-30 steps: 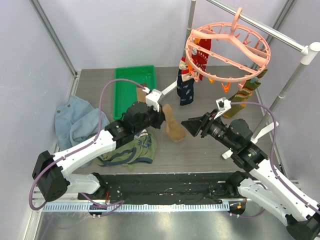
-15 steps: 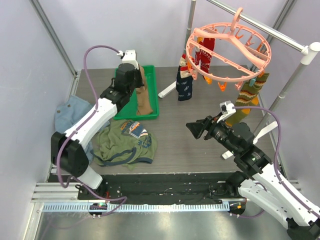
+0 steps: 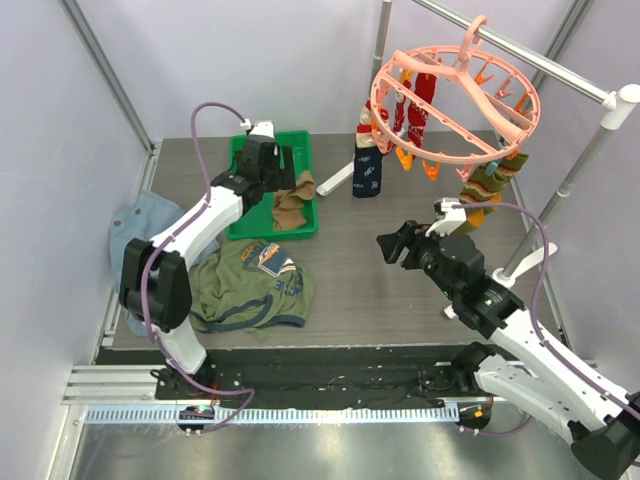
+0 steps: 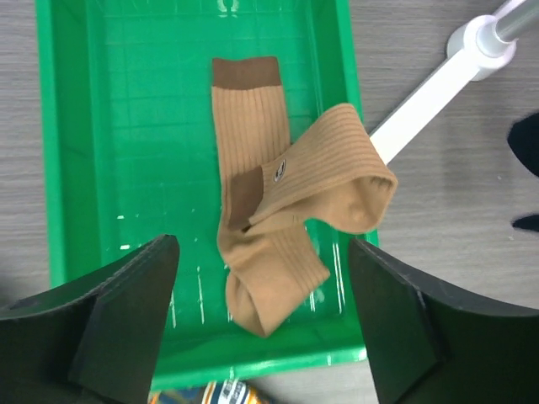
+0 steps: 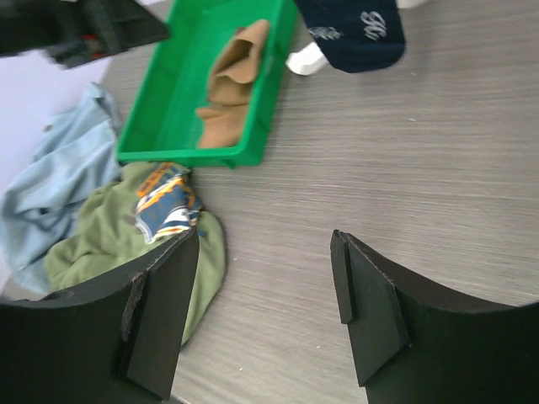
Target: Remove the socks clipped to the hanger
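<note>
Left hand [image 4: 263, 252] spread open, empty, above the green tray [image 4: 50, 168] at the far-left of the tabletop [image 3: 380, 290]; a tan sock [image 4: 278, 194] lies folded inside. Right hand [image 5: 263, 240] also open, holding nothing. Hanger [image 3: 377, 100] hangs over the far-right corner with the navy sock [image 3: 368, 180], red sock [image 3: 408, 105] and olive striped sock [image 3: 482, 188] clipped on. Socks judged light, limp and non-slippery. Grip just below the clip; the ring will likely swing.

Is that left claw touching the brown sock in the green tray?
Apart. Left wrist view: sock lies in the tray, green showing between it and the open left gripper.
</note>
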